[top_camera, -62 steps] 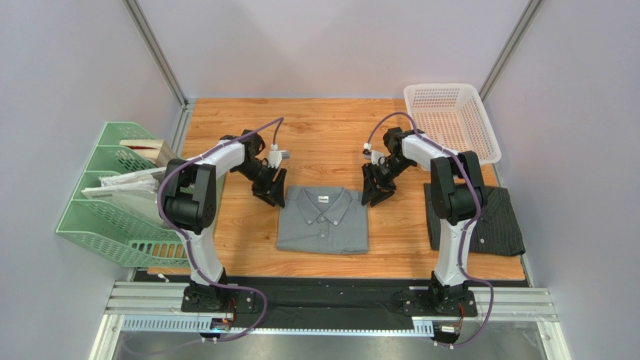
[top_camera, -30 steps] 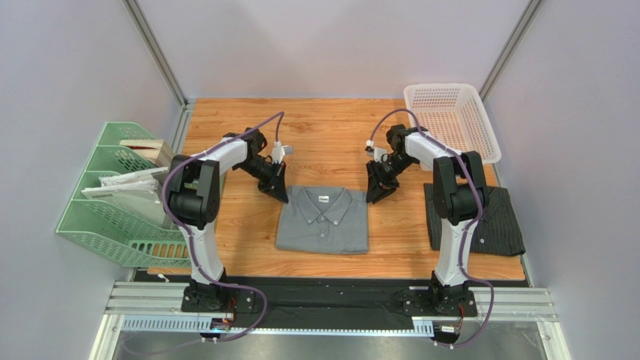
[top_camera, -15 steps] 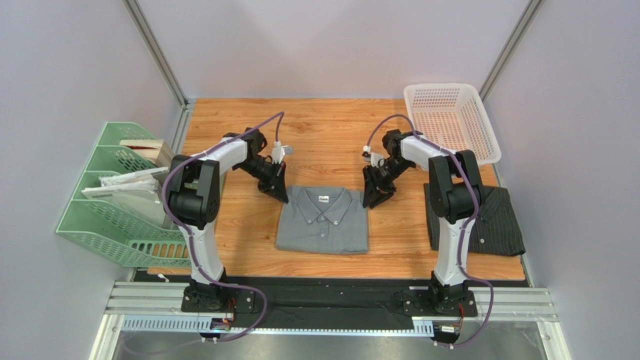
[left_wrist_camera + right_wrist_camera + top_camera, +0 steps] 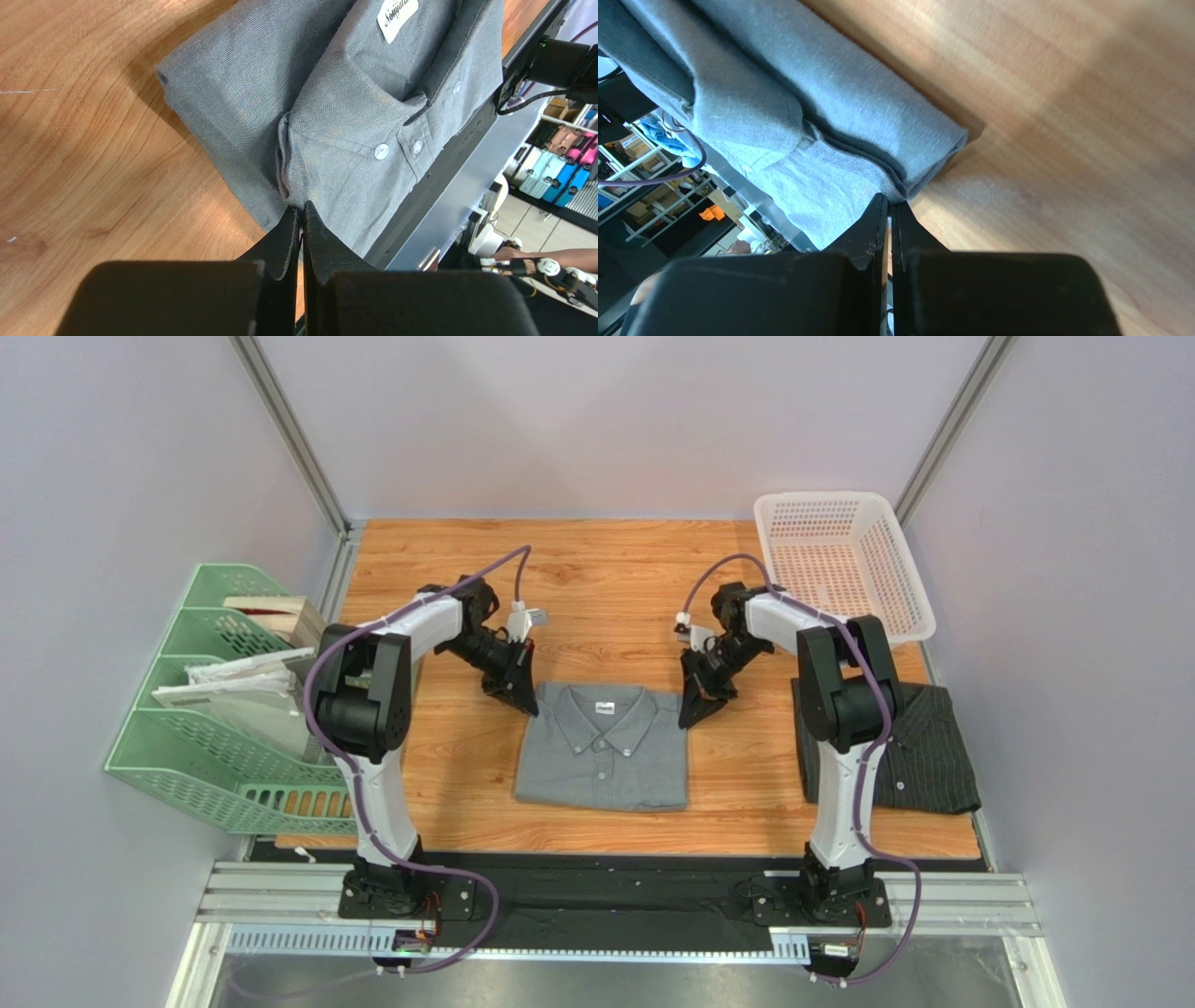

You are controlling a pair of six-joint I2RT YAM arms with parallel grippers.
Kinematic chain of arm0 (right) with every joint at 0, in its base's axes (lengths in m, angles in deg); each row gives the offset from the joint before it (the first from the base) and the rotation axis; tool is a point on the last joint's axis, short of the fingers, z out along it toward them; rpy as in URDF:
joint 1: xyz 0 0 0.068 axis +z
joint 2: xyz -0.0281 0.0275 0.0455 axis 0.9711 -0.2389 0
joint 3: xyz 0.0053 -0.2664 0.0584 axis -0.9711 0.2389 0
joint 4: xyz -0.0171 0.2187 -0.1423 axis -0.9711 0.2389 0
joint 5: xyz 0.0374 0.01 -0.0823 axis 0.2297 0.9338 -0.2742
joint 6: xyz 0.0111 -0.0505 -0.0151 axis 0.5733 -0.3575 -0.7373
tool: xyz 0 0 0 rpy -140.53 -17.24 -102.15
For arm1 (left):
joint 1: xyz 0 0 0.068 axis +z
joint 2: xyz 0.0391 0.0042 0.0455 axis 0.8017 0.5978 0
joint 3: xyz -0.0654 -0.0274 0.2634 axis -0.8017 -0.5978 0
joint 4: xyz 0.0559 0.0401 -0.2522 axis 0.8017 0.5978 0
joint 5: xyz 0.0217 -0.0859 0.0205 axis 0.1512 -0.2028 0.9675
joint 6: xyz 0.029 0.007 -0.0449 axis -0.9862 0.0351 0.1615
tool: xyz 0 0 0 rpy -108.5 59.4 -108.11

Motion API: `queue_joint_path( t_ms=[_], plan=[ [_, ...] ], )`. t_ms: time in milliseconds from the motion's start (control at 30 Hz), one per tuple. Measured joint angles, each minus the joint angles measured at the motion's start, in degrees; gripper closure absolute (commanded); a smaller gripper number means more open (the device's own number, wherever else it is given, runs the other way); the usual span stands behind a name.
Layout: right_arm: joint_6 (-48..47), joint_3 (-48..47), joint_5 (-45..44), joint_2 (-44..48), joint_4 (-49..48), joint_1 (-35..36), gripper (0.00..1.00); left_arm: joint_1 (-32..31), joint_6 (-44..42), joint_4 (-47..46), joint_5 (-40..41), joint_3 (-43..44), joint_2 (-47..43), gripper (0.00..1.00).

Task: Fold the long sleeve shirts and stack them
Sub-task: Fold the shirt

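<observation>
The top external camera sits high above and behind the arm bases (image 4: 414,892), looking down and forward over the whole table (image 4: 603,567), near edge to far edge. The left wrist camera looks along the left gripper (image 4: 300,210) from very close, onto the far left corner of the grey shirt (image 4: 337,133). The right wrist camera rides the right gripper (image 4: 889,204) equally close, at the shirt's far right corner. All three views share that shirt.
</observation>
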Motion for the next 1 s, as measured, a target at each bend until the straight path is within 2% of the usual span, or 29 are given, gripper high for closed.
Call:
queue_joint_path(
  t_ms=[267,500,533,600,633,733,800,833,933,1000],
  plan=[
    [-0.2,1.0,-0.9,5.8,0.0,-2.1,1.0,0.0,0.2,-1.2,0.0,-1.2,-3.1,1.0],
    [-0.2,-0.4,-3.8,0.9,-1.6,-2.5,1.0,0.0,0.1,-1.7,2.1,1.9,3.1,1.0],
    [-0.2,-0.6,-4.4,0.0,-1.9,-2.5,1.0,0.0,0.2,-1.9,2.4,2.5,4.1,0.98],
    [-0.1,-1.3,-4.7,-0.8,-1.8,-2.5,1.0,0.0,0.5,-2.0,3.1,3.3,5.4,0.86],
    [-0.1,-1.6,-5.0,-0.8,-1.8,-2.4,0.92,0.0,0.5,-2.1,3.4,3.4,5.6,0.72],
    [0.0,-4.2,-6.3,-1.1,-2.2,-2.4,0.66,0.0,-0.1,-2.3,4.7,3.4,4.7,0.53],
    [-0.9,-7.1,-6.9,-1.4,-1.4,-2.4,0.52,0.1,-0.9,-2.4,5.0,3.2,2.5,0.45],
    [-1.4,-8.2,-7.0,-1.4,-1.0,-2.4,0.4,0.1,-1.5,-2.6,4.9,2.9,0.5,0.33],
    [-3.6,-7.7,-4.8,2.3,0.0,-2.9,0.27,0.1,-3.5,-2.4,1.5,1.5,-8.5,0.31],
    [-4.9,-4.5,-0.3,7.7,1.4,-3.1,0.23,-1.0,-4.0,-1.9,-3.8,0.2,-14.9,0.3]
  ],
)
